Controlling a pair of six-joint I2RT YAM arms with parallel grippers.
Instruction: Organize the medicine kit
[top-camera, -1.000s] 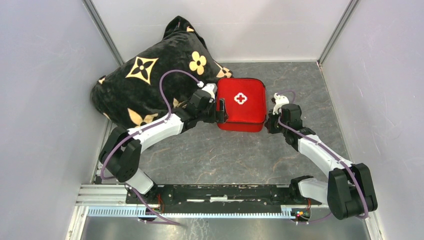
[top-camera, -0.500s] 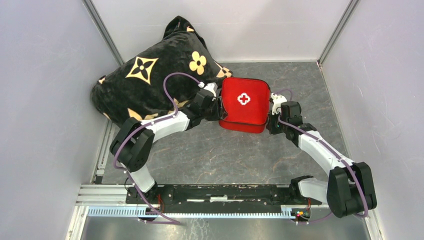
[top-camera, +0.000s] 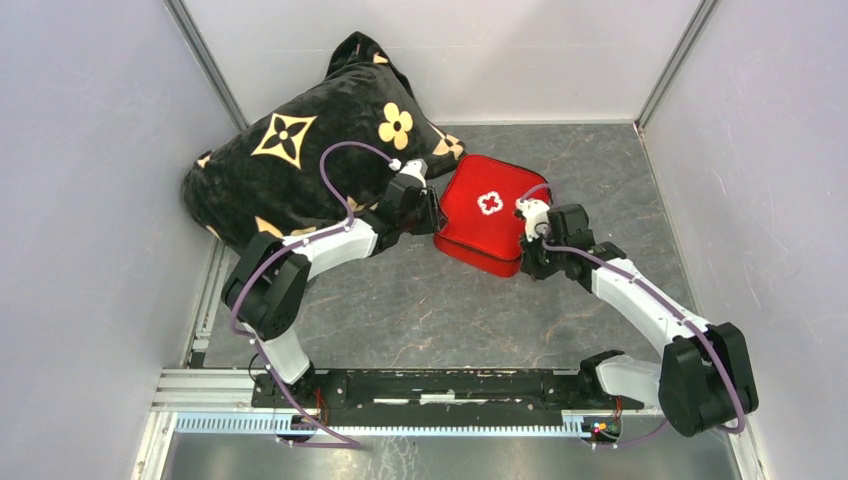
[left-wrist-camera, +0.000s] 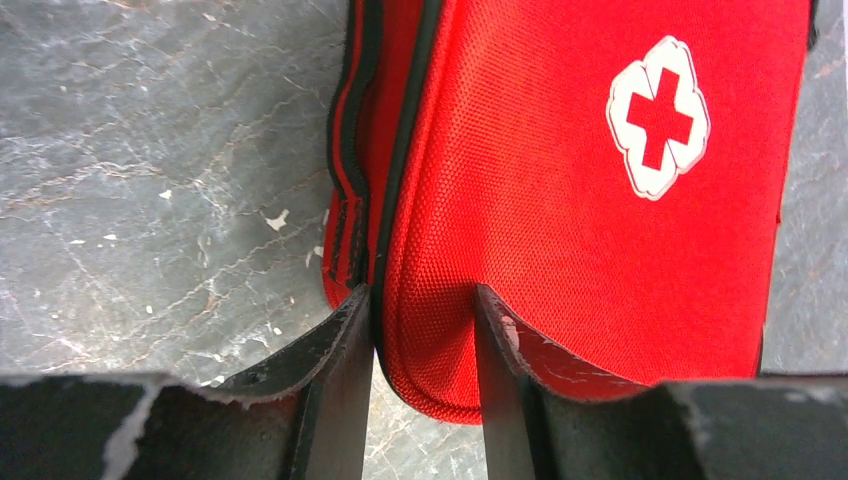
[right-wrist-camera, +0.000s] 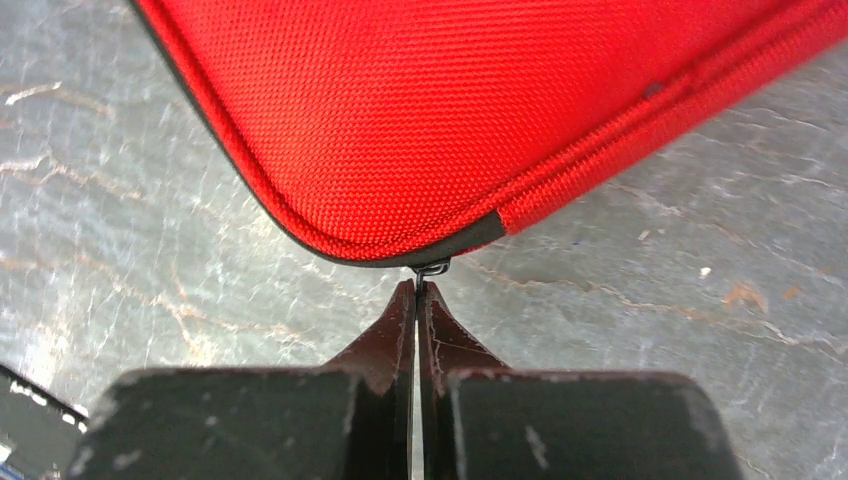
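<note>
The medicine kit is a red zip case with a white cross on its lid, lying rotated on the grey table. My left gripper is shut on the lid's left corner; in the left wrist view the fingers pinch the red lid edge, and a gap shows between lid and base. My right gripper is shut on the metal zip pull at the case's near right corner. The case's red shell fills the top of the right wrist view.
A black pillow with gold flowers lies at the back left, touching the kit's far left corner. Grey walls close in at left, right and back. The arm bases and rail run along the near edge.
The kit has turned clockwise. My right gripper has moved left along the near edge with the zip pull. My left gripper has pulled slightly back with the lid corner.
</note>
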